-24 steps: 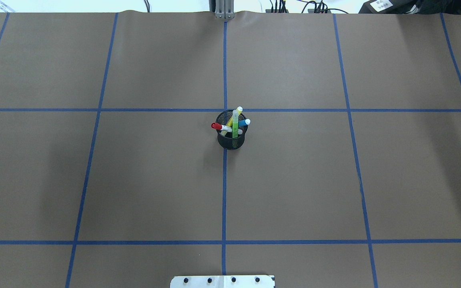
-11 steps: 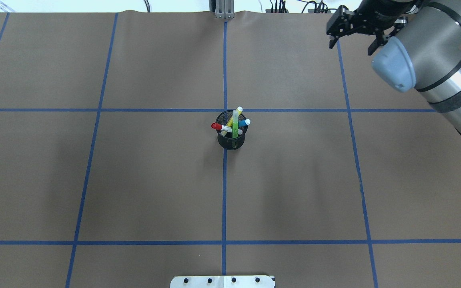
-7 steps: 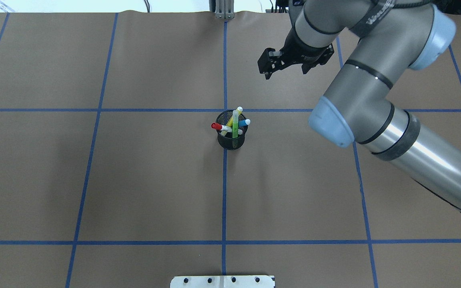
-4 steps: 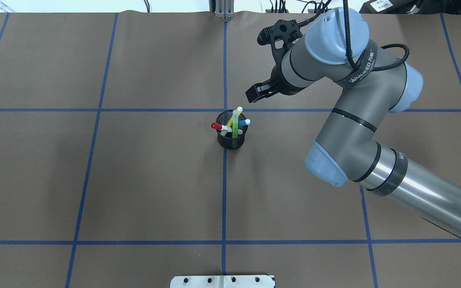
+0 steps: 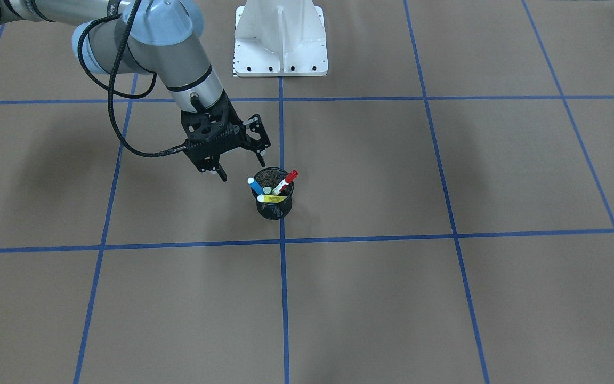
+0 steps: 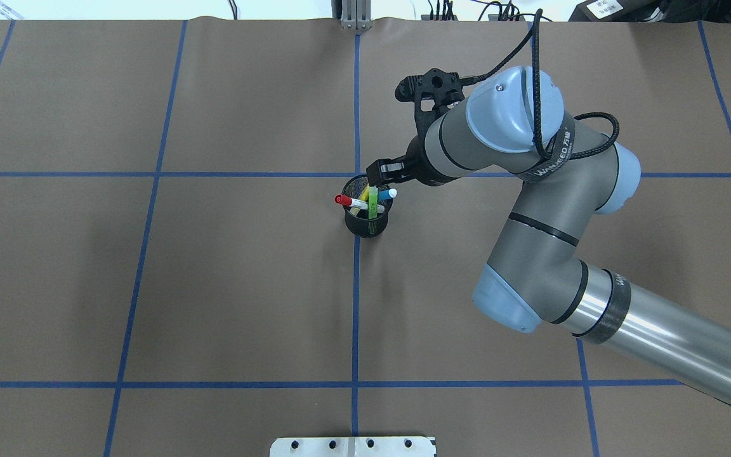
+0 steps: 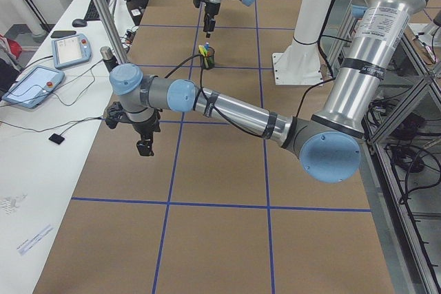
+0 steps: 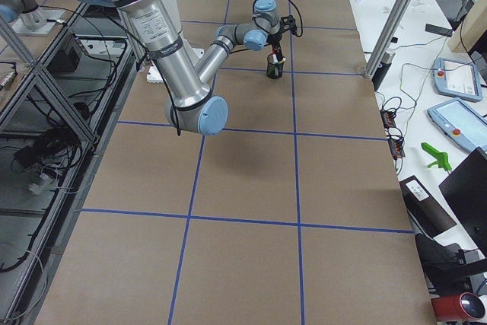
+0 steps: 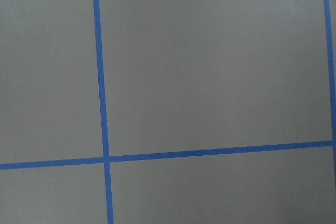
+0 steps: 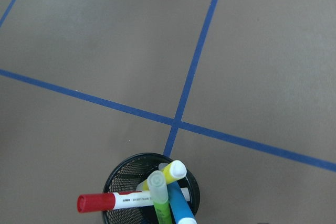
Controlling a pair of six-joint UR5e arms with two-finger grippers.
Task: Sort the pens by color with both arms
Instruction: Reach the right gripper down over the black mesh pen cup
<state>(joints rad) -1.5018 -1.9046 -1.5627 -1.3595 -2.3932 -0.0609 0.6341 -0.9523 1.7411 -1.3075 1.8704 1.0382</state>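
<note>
Pens, four of them, stand together in a black mesh cup on the brown table. The cup sits on a blue tape line, just at 6 o'clock of a tape crossing in the overhead view. There the red-capped pen leans to 9 o'clock, the blue pen to 2 o'clock, and the yellow pen and green pen towards 12 o'clock; the green one crosses over the red-capped pen's white body, so the pens are tangled at the rim.

In the front-facing view the right gripper hangs at 10 o'clock of the cup, near it but touching nothing, its fingers spread wide and holding nothing; a black cable loops off its wrist. In the overhead view one dark finger covers the tips of the tall pens.

A white base stands well apart at 12 o'clock.

Seen from the table's left end, the left gripper hangs over bare paper, well away from the cup; it is spread wide.
</note>
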